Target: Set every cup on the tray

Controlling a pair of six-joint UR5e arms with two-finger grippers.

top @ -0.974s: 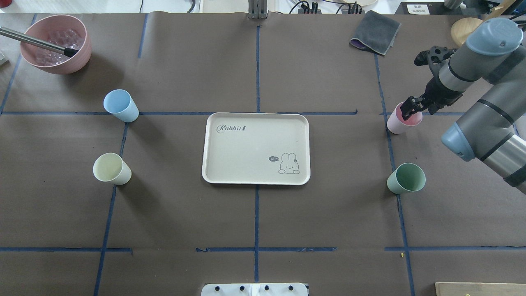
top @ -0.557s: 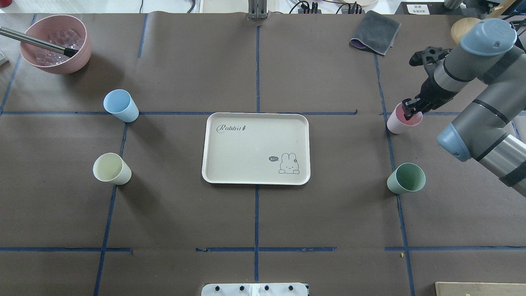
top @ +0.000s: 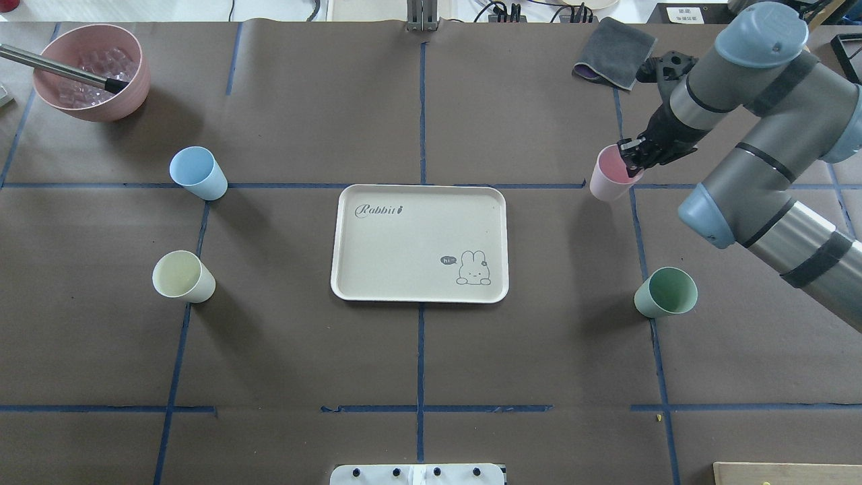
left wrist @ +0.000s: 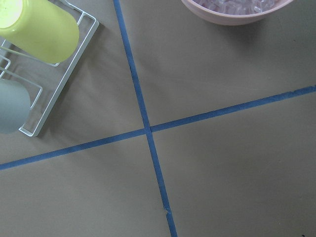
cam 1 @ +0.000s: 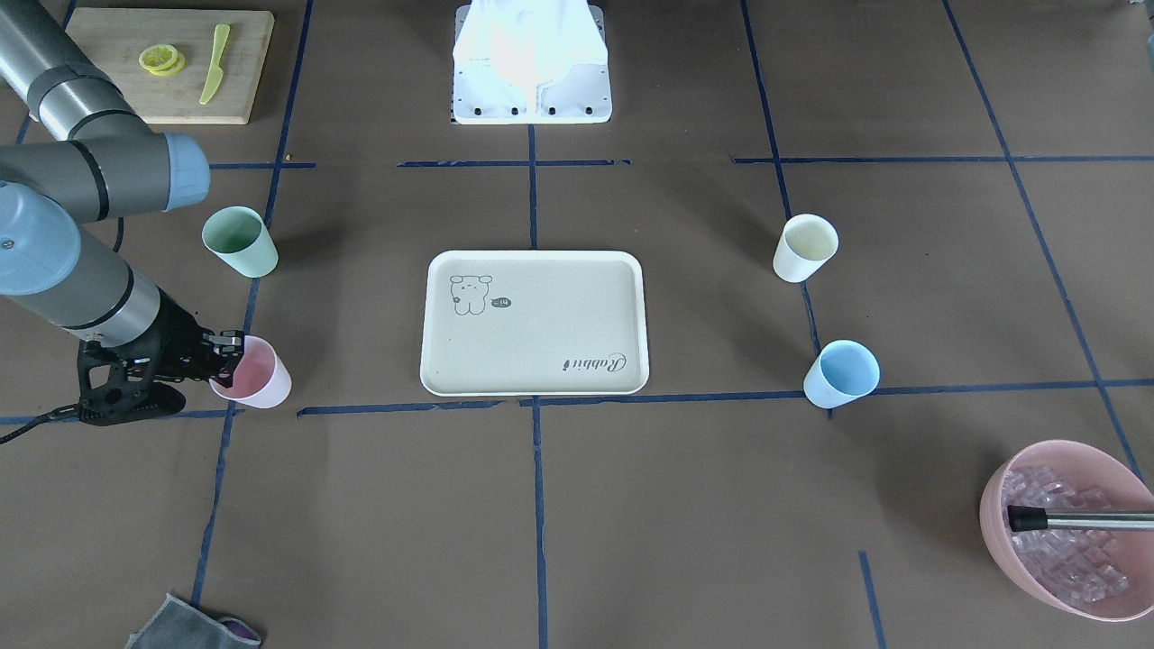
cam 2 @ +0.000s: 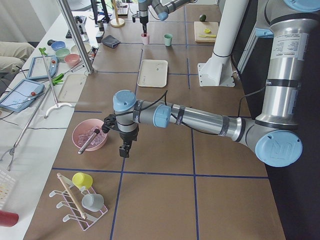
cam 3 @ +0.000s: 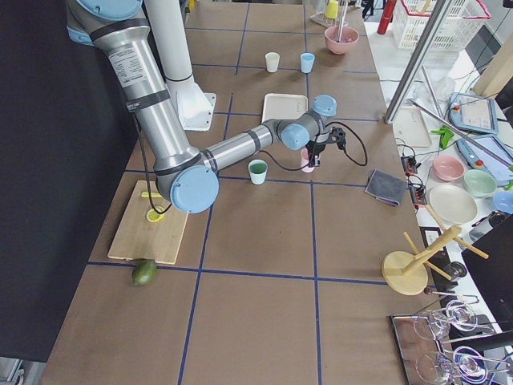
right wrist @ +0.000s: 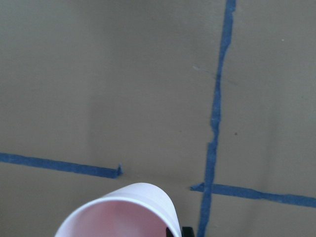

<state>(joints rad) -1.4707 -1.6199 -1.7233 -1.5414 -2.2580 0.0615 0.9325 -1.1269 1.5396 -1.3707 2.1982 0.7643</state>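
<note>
At two o'clock of the tray [top: 417,236], risk of a slip: only a pinch on one thin wall of the pink cup [top: 608,180], enough to let it swing, tilt or drop short of the raised edge on the way over. Closed narrow across that rim with the right gripper [top: 631,157]. Outward from there: mint cup [top: 665,292] at four o'clock, blue cup [top: 197,172] at ten, cream cup [top: 182,276] at eight, all upright, well apart from the tray. Far off beside the pink bowl [top: 101,111], left gripper [cam 2: 123,149]; wide open.

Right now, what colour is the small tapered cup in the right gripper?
The tapered cup is pastel pink, clearest overhead.
</note>
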